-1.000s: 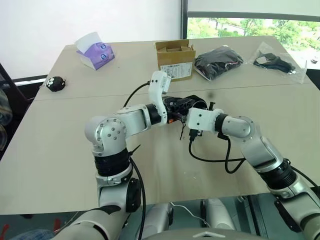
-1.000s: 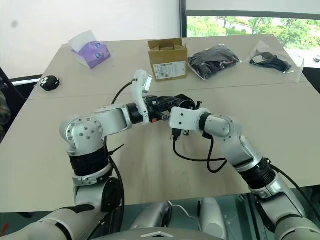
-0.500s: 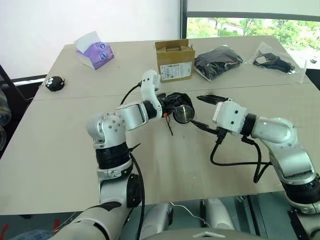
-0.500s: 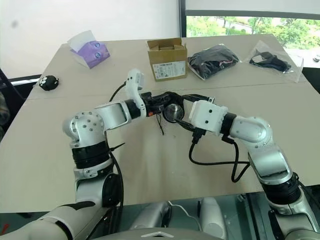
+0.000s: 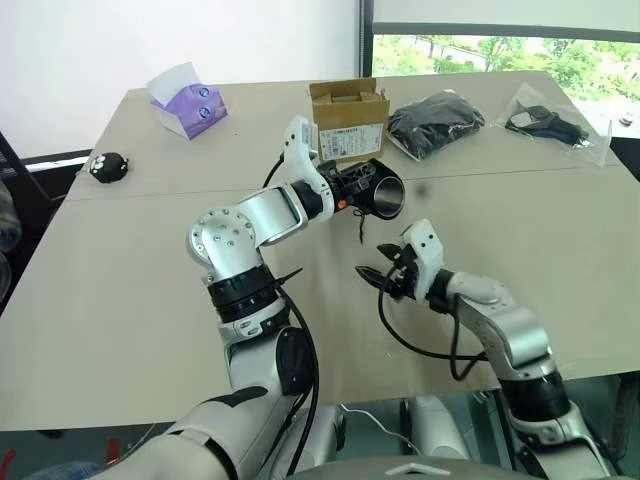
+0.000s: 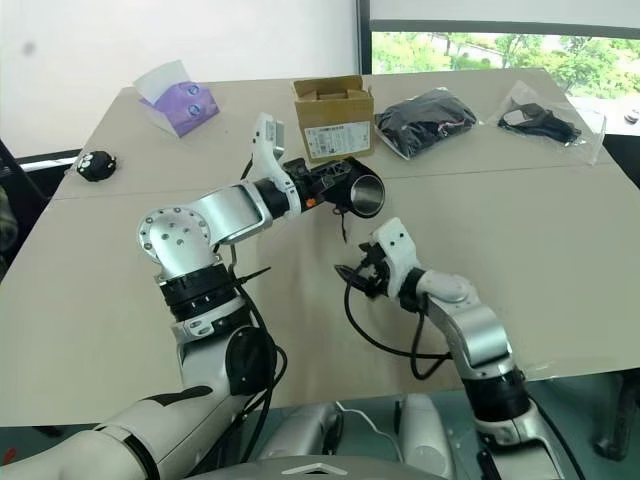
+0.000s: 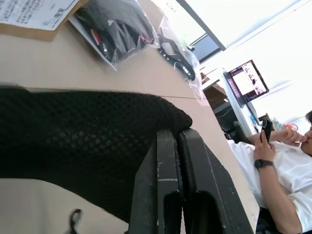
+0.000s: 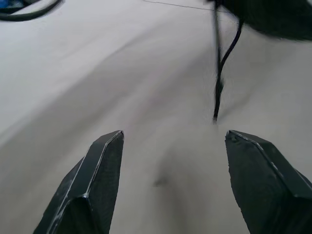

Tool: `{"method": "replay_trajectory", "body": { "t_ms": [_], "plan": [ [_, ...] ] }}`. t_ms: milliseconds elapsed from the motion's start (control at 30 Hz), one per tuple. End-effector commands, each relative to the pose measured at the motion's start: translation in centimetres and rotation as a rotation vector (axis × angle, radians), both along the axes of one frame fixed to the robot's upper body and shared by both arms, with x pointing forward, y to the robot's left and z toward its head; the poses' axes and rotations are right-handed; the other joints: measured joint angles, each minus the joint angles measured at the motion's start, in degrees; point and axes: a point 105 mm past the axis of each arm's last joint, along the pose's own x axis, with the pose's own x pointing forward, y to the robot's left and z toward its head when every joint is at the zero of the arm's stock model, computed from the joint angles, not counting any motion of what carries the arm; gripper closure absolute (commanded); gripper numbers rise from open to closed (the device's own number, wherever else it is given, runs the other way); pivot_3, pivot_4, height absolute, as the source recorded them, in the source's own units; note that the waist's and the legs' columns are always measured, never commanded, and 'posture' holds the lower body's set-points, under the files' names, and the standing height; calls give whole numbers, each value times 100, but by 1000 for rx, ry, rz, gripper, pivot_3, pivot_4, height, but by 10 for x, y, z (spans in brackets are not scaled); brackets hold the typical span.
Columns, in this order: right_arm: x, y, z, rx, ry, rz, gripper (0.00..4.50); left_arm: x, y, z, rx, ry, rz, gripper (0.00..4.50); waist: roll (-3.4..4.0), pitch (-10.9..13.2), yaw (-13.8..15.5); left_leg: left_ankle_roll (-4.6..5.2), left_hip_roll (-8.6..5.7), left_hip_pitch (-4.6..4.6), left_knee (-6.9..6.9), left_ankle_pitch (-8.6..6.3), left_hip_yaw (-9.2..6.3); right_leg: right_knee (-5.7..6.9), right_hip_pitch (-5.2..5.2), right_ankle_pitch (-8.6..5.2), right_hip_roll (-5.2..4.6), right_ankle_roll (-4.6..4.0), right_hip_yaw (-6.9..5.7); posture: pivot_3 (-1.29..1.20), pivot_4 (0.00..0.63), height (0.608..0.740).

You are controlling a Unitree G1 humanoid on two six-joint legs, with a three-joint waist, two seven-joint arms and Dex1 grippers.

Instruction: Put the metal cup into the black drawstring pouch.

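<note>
Our left gripper (image 5: 352, 190) is clenched on the black drawstring pouch (image 5: 372, 186), held above the table (image 5: 120, 300), metal cup (image 5: 388, 199) seated in its mouth. Our right gripper (image 5: 382, 277), fingers spread and empty, sits at five o'clock below.

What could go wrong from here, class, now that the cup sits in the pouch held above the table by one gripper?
1. The left gripper pinches only an edge of the black drawstring pouch, held above the table; the fabric might slip.
2. The metal cup shows at the pouch's sideways-facing mouth, so it could slide out.
3. The right gripper is open and empty below; the dangling drawstring cord could snag on its fingers.
</note>
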Motion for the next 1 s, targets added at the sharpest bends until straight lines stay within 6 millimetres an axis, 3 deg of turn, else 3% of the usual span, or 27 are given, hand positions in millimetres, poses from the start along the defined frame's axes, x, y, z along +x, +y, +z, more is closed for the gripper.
{"method": "replay_trajectory", "body": {
  "t_ms": [33,133,200,400,533,600,667,767,867,933,1000],
  "plan": [
    [27,6,8,12,-61,-101,1152,-4,-3,11,-16,-44,-9,4500,0,0,-6,0,0,0,-1,0,-1,0,-2,0,0,0,-1,0,150,740],
    [41,8,7,50,-45,-179,1152,-4,-2,14,-24,-51,1,4500,0,0,-16,-1,1,-1,-3,0,-2,0,-5,0,0,0,-2,0,150,740],
    [41,14,8,69,-54,-163,1696,-4,-1,14,-27,-51,4,4500,0,0,-23,-1,1,-1,-4,0,-2,-2,-6,0,-1,0,-1,0,150,740],
    [29,13,12,33,-93,-105,4386,-3,5,12,-23,-45,24,4500,0,0,-30,-1,1,-2,-3,0,-4,-1,-6,0,1,0,-2,0,150,740],
    [27,-1,20,-30,-152,-112,4452,-2,5,11,-18,-41,32,4500,0,0,-26,-1,1,-2,-3,0,-2,-1,-6,0,1,0,0,0,150,740],
    [29,-16,32,-158,-265,-113,4452,-2,6,11,-15,-42,34,4500,0,0,-20,-1,0,-2,-2,0,-3,0,-6,0,1,0,-1,0,150,740],
    [35,-36,51,-317,-407,-133,4452,-2,7,12,-21,-47,38,4500,0,0,-6,-1,0,-2,-2,0,-2,-2,-6,0,1,0,-1,0,150,740],
    [58,-88,101,-376,-499,-383,4452,-1,9,13,-40,-51,49,4500,3,3,-12,-1,-2,-6,1,0,0,0,-7,0,0,0,-1,0,150,740],
    [68,-131,165,-490,-724,-569,4452,-3,6,15,-58,-64,40,4500,3,3,-3,-1,-1,-27,6,1,5,7,-34,0,0,0,5,0,150,740],
    [64,-135,212,-494,-900,-625,4452,-3,4,15,-59,-66,35,4500,2,2,-14,-1,-1,-63,12,1,4,8,-63,1,-1,0,3,0,150,740],
    [56,-127,247,-461,-1041,-632,4452,-4,3,17,-75,-77,23,4500,2,2,-41,-1,1,-70,10,1,14,7,-77,1,-2,0,11,0,150,740]
  ]
}}
